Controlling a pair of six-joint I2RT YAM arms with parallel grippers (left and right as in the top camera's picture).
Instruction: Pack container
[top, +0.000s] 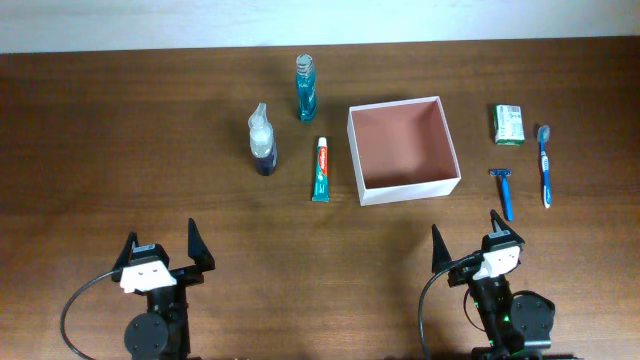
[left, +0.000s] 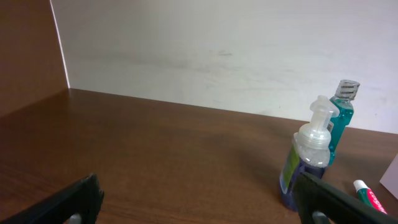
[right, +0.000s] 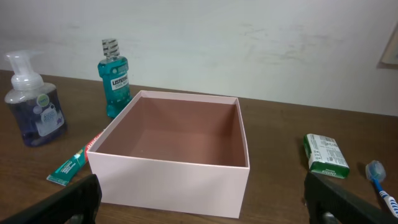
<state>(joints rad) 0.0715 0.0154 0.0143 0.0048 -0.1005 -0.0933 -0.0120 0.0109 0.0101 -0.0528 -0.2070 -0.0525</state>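
Observation:
The container (top: 449, 140), a square white-walled box with a reddish-brown inside, stands empty at the table's middle right; it also shows in the right wrist view (right: 174, 180). Left of it lie a toothpaste tube (top: 321, 169), a foam soap pump bottle (top: 262, 140) and a blue mouthwash bottle (top: 305, 88). Right of it are a green-white soap packet (top: 508, 124), a blue razor (top: 502, 190) and a toothbrush (top: 545, 164). My left gripper (top: 162, 244) is open and empty near the front left. My right gripper (top: 470, 240) is open and empty in front of the container.
A white wall (left: 217, 50) borders the table's far edge. The pump bottle (left: 306, 158) and mouthwash (left: 341, 115) stand ahead-right of the left gripper. The soap packet (right: 325, 154) lies ahead-right of the right gripper.

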